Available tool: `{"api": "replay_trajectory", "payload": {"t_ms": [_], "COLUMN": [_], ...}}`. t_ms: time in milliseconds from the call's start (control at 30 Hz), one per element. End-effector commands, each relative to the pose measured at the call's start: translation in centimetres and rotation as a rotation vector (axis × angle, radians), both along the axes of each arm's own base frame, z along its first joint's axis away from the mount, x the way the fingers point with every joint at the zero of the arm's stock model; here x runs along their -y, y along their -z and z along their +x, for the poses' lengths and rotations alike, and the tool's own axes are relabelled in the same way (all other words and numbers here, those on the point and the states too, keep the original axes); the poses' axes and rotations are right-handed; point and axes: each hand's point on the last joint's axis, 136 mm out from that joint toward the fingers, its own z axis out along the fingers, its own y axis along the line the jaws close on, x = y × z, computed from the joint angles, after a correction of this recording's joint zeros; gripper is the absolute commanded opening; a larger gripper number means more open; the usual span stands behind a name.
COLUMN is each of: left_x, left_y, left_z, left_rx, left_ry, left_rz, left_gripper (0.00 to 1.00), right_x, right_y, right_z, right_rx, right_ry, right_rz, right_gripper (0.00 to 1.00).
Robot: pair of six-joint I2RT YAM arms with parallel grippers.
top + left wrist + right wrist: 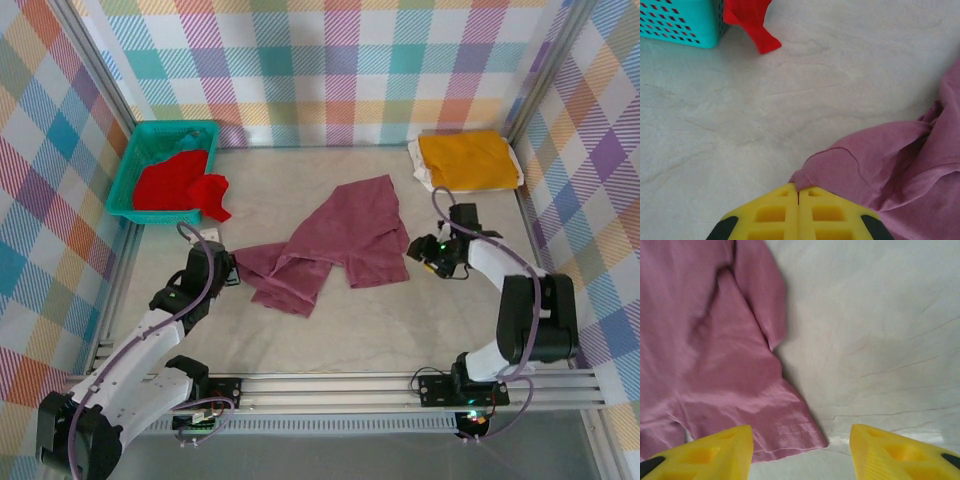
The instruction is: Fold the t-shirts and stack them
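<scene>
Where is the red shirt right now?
In the top view, the bright red t-shirt is at the far left, lying in the teal basket with one part spilling over its near right corner.

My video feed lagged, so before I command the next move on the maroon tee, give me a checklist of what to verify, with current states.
1. Left tool shut on maroon t-shirt corner: ok.
2. Right tool gripping the hem: not ok; open, hem unpinched.
3. Maroon t-shirt spread flat: not ok; bunched and twisted.
4. Yellow-orange t-shirt folded at far right: ok.
5. Red t-shirt out of teal basket: not ok; mostly inside, part hangs over the rim.
</scene>
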Motion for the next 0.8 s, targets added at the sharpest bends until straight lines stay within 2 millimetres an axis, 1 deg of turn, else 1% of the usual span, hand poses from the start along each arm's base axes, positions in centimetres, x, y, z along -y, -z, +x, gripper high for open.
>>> {"api": "replay_trajectory", "payload": {"t_ms": [0, 67, 167, 233, 300, 333, 367, 433, 500, 533, 667, 733, 767], "left_x": [0.4, 0.5, 0.9, 1.1, 1.2, 1.3, 1.3, 1.4, 1.4, 1.4, 1.7, 1.5, 1.4], "left_y": [-0.2, 0.0, 0.4, 0.4, 0.5, 0.5, 0.5, 0.4, 0.0, -0.1, -0.9, -1.4, -1.7], "left_z": [0.5, 0.4, 0.6, 0.8, 1.1, 1.1, 1.3, 1.4, 1.5, 1.6, 1.2, 0.6, 0.1], "left_rx": [0.026, 0.023, 0.023, 0.021, 0.008, 0.003, 0.001, 0.002, 0.008, 0.012, 0.041, 0.059, 0.069], "left_ry": [0.0, 0.005, 0.019, 0.023, 0.024, 0.024, 0.023, 0.025, 0.026, 0.026, 0.049, 0.051, 0.053], "left_rz": [-0.046, -0.055, -0.066, -0.069, -0.066, -0.066, -0.065, -0.065, -0.067, -0.07, -0.09, -0.094, -0.098], "left_gripper": [0.0, 0.0, 0.0, 0.0, 0.0, 0.0, 0.0, 0.0, 0.0, 0.0, 0.0, 0.0, 0.0], "right_x": [-2.0, -3.3, -5.2, -6.1, -6.6, -6.7, -6.7, -6.9, -6.8, -6.6, -6.0, -5.8, -5.7], "right_y": [0.5, 1.7, 2.9, 3.0, 2.6, 2.3, 1.8, 0.1, -2.2, -3.1, -7.4, -9.2, -10.1], "right_z": [1.0, 0.6, 0.1, -0.1, 0.1, 0.2, 0.4, 0.7, 1.1, 1.2, 1.3, 0.8, 0.5], "right_rx": [0.008, -0.023, -0.057, -0.05, -0.018, -0.005, 0.01, 0.049, 0.111, 0.132, 0.247, 0.293, 0.318], "right_ry": [-0.102, -0.15, -0.18, -0.182, -0.174, -0.174, -0.176, -0.181, -0.166, -0.152, -0.144, -0.146, -0.146], "right_rz": [0.0, -0.026, 0.009, 0.047, 0.077, 0.085, 0.088, 0.114, 0.167, 0.195, 0.311, 0.346, 0.361], "right_gripper": [0.57, 0.59, 0.58, 0.5, 0.36, 0.32, 0.27, 0.19, 0.08, 0.05, 0.03, 0.0, 0.0]}}
